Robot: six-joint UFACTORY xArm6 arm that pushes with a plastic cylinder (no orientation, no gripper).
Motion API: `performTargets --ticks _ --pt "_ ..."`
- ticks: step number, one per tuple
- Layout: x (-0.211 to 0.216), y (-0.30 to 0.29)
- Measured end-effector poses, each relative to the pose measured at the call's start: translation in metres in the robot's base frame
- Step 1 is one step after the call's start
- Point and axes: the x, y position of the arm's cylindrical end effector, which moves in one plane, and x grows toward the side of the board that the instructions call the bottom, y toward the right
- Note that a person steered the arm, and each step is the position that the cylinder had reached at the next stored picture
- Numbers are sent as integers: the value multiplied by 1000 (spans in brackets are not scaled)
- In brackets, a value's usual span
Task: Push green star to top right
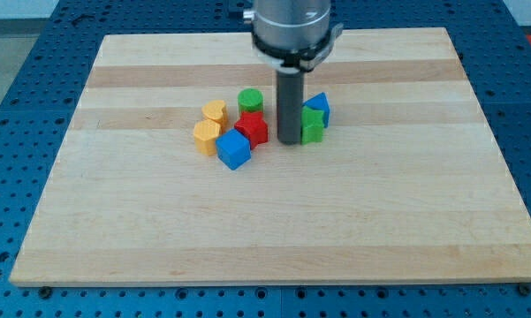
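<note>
The green star (313, 125) lies near the middle of the wooden board (274, 221), partly hidden behind my rod. A blue triangular block (319, 107) touches it on the side toward the view's top right. My tip (289, 141) rests on the board right against the green star's left side. To the left of the rod lie a red star (254, 128), a green cylinder (251, 100), a blue cube (233, 150), a yellow heart-like block (215, 111) and a yellow hexagon (207, 137).
The board lies on a blue perforated table (18, 132). The cluster of blocks sits just left of the rod, the red star closest to it.
</note>
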Motion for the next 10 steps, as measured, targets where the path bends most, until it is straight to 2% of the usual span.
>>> performTargets --ticks 2,4,5,7,8,10 --pt "-30 84" --pt "-59 112" --pt "-44 118" --pt "-38 185" --pt "-50 186" --pt "-65 145"
